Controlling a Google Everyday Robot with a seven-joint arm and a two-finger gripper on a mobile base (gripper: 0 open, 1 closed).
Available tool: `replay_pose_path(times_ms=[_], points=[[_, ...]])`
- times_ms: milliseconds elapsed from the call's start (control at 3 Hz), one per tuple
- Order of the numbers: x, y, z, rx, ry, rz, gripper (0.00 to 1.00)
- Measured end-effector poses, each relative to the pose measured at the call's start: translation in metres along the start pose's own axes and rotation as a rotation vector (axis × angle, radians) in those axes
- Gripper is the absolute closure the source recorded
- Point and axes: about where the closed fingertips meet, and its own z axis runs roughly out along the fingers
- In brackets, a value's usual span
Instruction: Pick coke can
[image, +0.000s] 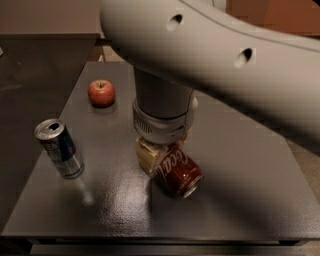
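Coke can (179, 171) lies tilted, silver end pointing lower right, clenched by the end effector (160, 156).

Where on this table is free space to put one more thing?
Free: the table right of the coke can, to its right edge; also the front strip between the silver-blue can and the coke can. Crowded: the centre, where the gripper is shut on the coke can, and the left side near the apple.
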Motion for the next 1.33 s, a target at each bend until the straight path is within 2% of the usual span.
replay_pose_path(times_ms=[1000, 1333], points=[[-0.022, -0.048, -0.095, 0.106, -0.13, -0.134, 1.0], [-0.021, -0.054, -0.104, 0.115, -0.181, -0.184, 1.0]])
